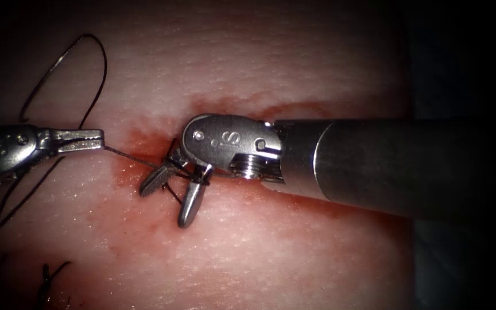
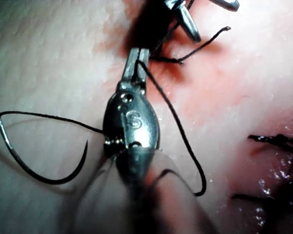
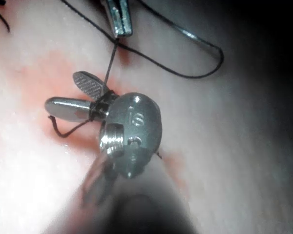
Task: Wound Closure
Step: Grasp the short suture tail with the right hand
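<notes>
Your left tool (image 1: 90, 138) gripped the thread (image 1: 130, 157), jaws closed. Your right tool (image 1: 170, 192) stood wide open over the cut, thread looped around its jaws (gripping nothing). The needle (image 2: 29, 161) lay free on the tissue (image 1: 294, 252), left of the cut.

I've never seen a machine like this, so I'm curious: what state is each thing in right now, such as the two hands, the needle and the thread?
Left hand: shut on the thread.
Right hand: open, gripping nothing, with thread looped around its jaws.
Needle: free, lying on the tissue, not in it.
Red fluid: smeared on the tissue around the right hand.
</notes>
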Controlling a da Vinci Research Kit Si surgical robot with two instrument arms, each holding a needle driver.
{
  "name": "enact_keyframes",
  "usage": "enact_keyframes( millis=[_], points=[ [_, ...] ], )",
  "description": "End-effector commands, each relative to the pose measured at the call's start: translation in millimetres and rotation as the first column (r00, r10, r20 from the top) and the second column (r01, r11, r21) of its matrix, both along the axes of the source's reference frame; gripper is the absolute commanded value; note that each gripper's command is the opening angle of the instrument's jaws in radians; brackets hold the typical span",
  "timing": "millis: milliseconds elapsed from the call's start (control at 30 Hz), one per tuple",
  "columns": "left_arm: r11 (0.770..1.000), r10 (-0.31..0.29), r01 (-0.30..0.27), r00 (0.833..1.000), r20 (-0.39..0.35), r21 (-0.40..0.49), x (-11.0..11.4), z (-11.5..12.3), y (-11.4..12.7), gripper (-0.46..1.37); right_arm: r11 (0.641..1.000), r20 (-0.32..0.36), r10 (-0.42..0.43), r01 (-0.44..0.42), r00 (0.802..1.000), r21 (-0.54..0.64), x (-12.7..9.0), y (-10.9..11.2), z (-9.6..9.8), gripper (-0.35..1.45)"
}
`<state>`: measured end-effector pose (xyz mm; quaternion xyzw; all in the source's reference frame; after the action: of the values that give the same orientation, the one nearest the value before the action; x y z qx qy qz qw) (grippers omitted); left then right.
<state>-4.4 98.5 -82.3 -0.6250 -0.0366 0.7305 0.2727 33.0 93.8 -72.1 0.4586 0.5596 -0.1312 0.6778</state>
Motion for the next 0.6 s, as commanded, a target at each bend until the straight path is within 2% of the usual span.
enact_keyframes(
  millis=[33,267,400,500,600],
  points=[
    [1.0,0.001,-0.001,1.0,0.001,0.0,0.0,0.0,0.0,-0.35,1.0,-0.014,-0.007,0.007,1.0,-0.01,0.0,-0.1,0.5,1.22],
    [1.0,0.002,-0.002,1.0,0.001,0.0,-0.1,-0.1,-0.2,-0.35,0.998,-0.069,-0.03,0.026,0.997,-0.061,-0.1,-1.7,2.3,1.2],
    [1.0,0.001,-0.001,1.0,0.001,0.0,-0.1,-0.1,-0.2,-0.35,0.997,-0.076,-0.039,0.033,0.996,-0.072,-0.1,-2.7,3.0,1.16],
    [1.0,0.001,-0.001,1.0,0.001,-0.001,-0.1,0.0,-0.3,-0.35,0.997,-0.077,-0.039,0.034,0.996,-0.071,-0.1,-2.7,2.9,1.08],
    [1.0,0.0,0.0,1.0,0.004,-0.002,-0.2,0.0,-0.4,-0.35,0.997,-0.081,-0.039,0.033,0.996,-0.075,-0.1,-2.7,2.9,0.89]
  ],
)
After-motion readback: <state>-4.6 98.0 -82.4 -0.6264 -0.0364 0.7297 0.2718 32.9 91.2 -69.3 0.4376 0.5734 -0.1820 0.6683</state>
